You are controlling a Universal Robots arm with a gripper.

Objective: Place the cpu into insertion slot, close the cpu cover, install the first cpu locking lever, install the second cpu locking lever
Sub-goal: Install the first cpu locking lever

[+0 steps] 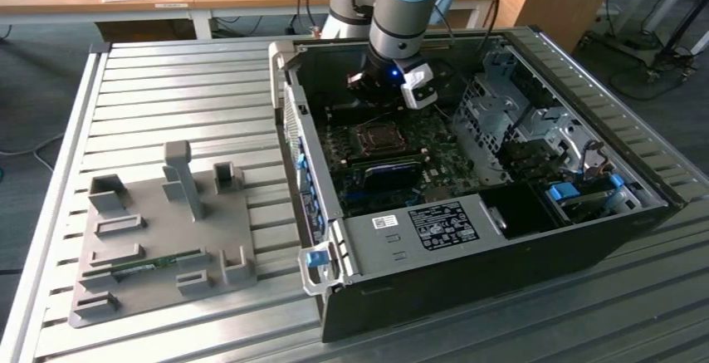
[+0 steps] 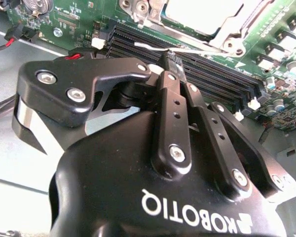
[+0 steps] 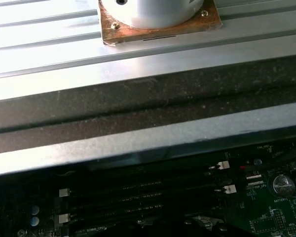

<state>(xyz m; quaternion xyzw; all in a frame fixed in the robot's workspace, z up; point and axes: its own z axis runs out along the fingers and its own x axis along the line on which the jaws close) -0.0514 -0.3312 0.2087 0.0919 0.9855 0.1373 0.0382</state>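
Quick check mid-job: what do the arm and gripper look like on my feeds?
The arm is silver-grey tube with light blue joint caps; a small blue light glows near its wrist, beside a white mounted block. The gripper is glossy black, with linkage bars pinned by silver screws and white lettering on its body.

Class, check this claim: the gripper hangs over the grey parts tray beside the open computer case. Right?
No. In the exterior view the gripper hangs over the motherboard inside the open computer case, not over the grey parts tray beside it.
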